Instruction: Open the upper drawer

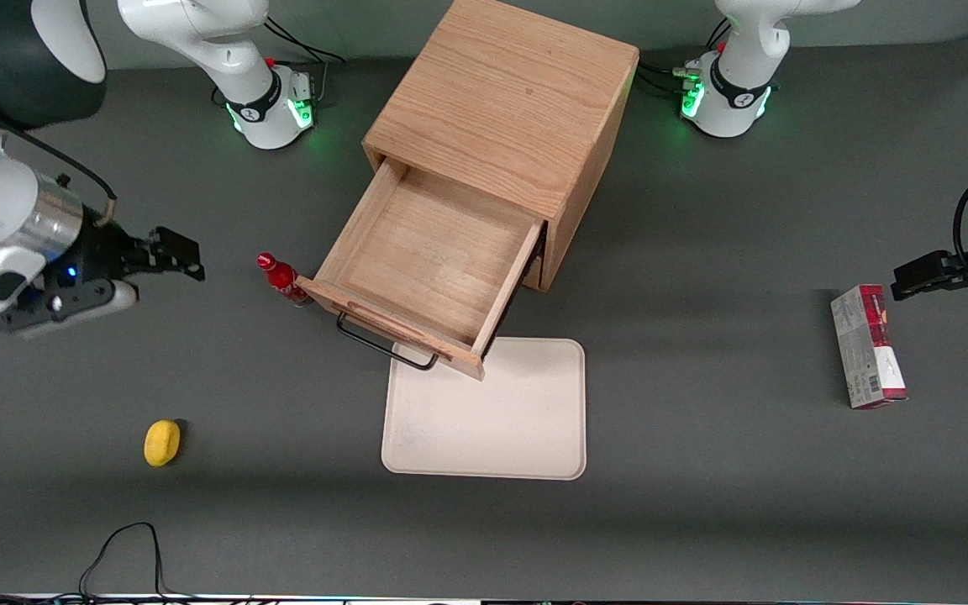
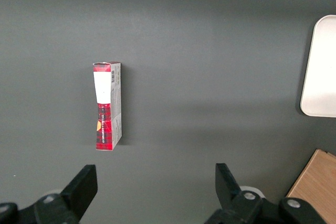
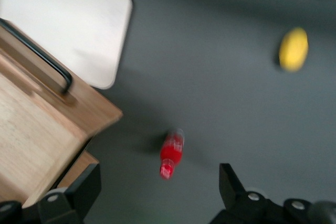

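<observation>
Dark grey matte table (image 1: 702, 504), two arm bases at the edge farthest from the front camera. Centre: boxy oak cabinet (image 1: 505, 101); its upper drawer (image 1: 425, 260) stands pulled well out toward the front camera, plain wood interior empty, front panel overhanging the edge of a cream tray (image 1: 492, 420). Black bar handle (image 1: 383, 344) runs along the drawer front, w/ clearance between bar and panel. Task judged essentially done.

Handling (judgement): drawer is rigid solid wood, moderately heavy, not fragile; likely slides along one axis only, so pull or push straight along the runners. Handle is thin, stiff metal, prob. smooth; best hold is mid-bar, fingers either side, to avoid skewing the drawer.

Outward: small red bottle (image 1: 281, 279) stands just beside the drawer's front corner, toward the working arm's end. Yellow lemon-like object (image 1: 162, 442) lies nearer the front camera. Red-and-grey carton (image 1: 868, 346) lies toward the parked arm's end.

Gripper (image 1: 169, 252): well apart from the drawer, at the working arm's end, jaws spread wide, holding nothing.
</observation>
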You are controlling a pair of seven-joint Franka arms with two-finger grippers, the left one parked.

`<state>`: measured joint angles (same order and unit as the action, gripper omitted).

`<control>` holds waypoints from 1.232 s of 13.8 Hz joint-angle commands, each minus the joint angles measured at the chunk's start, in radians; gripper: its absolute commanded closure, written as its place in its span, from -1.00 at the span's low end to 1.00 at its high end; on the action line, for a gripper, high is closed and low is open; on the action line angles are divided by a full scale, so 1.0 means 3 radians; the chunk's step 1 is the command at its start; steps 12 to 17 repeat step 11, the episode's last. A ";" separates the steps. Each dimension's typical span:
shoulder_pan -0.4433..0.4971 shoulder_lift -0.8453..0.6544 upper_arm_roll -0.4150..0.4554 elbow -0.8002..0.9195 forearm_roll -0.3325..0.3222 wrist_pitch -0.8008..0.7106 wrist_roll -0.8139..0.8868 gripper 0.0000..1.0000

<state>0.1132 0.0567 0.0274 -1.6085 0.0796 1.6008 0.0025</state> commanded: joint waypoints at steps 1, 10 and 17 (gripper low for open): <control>0.0037 -0.0959 -0.0035 -0.1069 -0.0157 0.0232 0.0365 -1.00; 0.0032 -0.0706 -0.0055 -0.0667 -0.0372 0.0115 0.0370 -1.00; 0.0032 -0.0695 -0.0066 -0.0662 -0.0373 0.0115 0.0365 -1.00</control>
